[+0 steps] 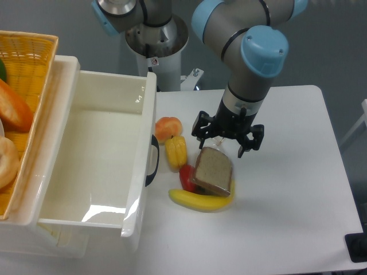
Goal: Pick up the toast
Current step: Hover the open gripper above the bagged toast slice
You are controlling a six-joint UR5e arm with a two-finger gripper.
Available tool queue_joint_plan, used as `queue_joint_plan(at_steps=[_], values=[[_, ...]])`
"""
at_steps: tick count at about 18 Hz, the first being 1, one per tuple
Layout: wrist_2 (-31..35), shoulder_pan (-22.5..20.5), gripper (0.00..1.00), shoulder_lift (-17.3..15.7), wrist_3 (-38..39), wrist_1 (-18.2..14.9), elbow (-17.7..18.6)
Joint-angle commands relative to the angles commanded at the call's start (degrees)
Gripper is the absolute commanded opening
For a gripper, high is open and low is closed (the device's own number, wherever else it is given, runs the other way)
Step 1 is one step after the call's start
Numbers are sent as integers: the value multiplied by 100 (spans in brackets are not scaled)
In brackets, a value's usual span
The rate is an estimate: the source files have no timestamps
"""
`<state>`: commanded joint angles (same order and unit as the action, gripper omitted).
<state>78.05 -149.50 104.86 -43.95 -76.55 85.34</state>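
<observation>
The toast (213,170), a speckled grey-brown square slice with a darker crust, lies tilted on top of a banana (198,200) and a red pepper (186,178) near the middle of the white table. My gripper (223,143) points down from high above the table, its black fingers (199,130) spread wide on either side. It looks open and holds nothing. The toast's top corner is not hidden by the gripper.
A yellow pepper (175,152) and a peach-coloured fruit (168,127) lie just left of the toast. A large white bin (141,172) stands to the left. Left of it is a wicker basket (31,54) with orange-brown bread loaves (11,107).
</observation>
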Motion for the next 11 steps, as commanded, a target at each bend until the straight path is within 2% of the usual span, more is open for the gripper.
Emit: queue_joint_plan(at_steps=[9,11], values=[[35,-97,100,17,-26,0,26],[35,-97,100,26,-35,35,140]])
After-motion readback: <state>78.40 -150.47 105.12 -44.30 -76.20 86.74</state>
